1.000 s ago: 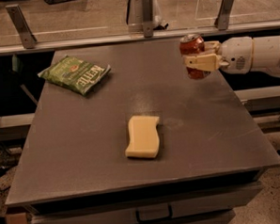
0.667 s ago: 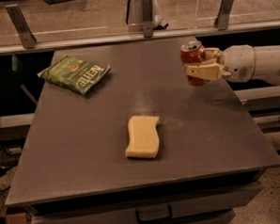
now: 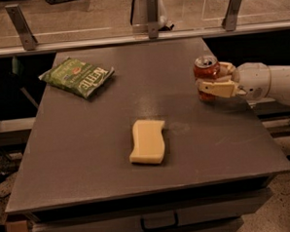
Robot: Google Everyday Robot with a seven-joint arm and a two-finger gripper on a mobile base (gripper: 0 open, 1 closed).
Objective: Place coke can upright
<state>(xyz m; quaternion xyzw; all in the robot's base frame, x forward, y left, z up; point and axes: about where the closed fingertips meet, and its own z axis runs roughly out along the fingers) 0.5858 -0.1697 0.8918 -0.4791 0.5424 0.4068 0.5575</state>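
Observation:
The coke can is red with a silver top and stands upright on the grey table near its right edge. My gripper reaches in from the right on a white arm. Its cream fingers lie on either side of the can, opening. The lower part of the can is partly hidden behind the near finger.
A yellow sponge lies near the middle of the table. A green chip bag lies at the back left. A metal rail with posts runs along the far edge. A drawer handle shows below the front edge.
My gripper has lowered the can towards the table and brought it upright; the can now rests on the tabletop.

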